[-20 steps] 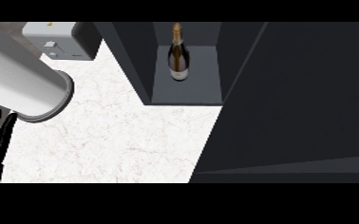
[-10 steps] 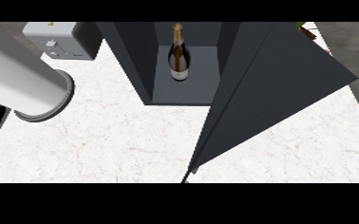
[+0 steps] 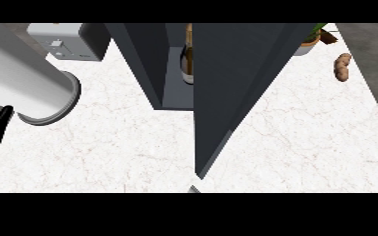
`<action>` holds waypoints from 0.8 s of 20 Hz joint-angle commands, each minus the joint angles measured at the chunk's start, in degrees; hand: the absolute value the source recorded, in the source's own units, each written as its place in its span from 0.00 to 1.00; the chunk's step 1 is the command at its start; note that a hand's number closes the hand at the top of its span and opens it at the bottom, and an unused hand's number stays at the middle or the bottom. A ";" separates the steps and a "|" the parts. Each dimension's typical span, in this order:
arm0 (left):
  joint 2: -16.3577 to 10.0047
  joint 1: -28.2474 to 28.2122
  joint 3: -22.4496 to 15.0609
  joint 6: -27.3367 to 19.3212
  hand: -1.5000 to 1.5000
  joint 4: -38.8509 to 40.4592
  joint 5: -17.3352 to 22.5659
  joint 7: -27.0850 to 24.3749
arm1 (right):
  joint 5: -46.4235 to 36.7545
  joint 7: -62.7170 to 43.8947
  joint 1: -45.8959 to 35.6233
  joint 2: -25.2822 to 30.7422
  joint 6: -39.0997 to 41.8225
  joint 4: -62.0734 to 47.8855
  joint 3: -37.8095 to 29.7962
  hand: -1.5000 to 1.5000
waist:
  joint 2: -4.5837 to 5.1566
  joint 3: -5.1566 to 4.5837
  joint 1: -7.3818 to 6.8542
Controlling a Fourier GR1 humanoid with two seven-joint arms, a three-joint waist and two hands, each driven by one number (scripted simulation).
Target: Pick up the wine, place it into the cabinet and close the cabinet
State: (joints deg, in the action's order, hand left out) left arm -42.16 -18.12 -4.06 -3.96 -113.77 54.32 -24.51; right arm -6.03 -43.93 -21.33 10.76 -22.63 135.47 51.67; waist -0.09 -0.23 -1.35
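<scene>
Wine bottle (image 3: 187,62) stands upright inside the cabinet (image 3: 148,65), half hidden behind the door (image 3: 236,90), which sits angled across most of the opening. A light-grey cylinder stands at the left edge. Left hand (image 3: 4,122) is only a black sliver there; can't tell its state. Toaster (image 3: 66,40) is back left, potted plant (image 3: 314,37) and potato (image 3: 343,67) back right. Door's free edge reaches nearly to the near side; white counter (image 3: 111,150) shows on both sides of it.

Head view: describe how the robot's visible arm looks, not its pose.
Only a black sliver, likely the left hand, meets the left edge. No cables or markings.
</scene>
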 commanded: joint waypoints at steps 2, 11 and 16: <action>-0.02 3.17 0.27 -0.73 0.00 -0.20 0.43 2.36 | 3.12 0.24 -13.52 -10.20 -4.46 -12.77 -1.04 1.00 | 0.35 0.01 -0.86; 2.41 4.01 -1.38 -1.94 0.00 0.33 -1.07 3.49 | 14.29 4.42 -35.34 -10.57 -11.06 -30.32 -11.06 1.00 | 0.39 0.06 -1.73; 2.88 7.17 0.40 -3.30 0.00 0.63 -1.46 5.07 | 18.94 10.61 -45.01 -10.70 -8.53 -43.93 -16.62 1.00 | 0.40 0.14 -0.77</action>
State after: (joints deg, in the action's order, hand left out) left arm -39.32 -13.78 -4.51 -5.94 -113.52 53.09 -21.13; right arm 10.84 -36.81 -57.61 0.90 -30.86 101.18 37.51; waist 0.33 -0.12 -2.56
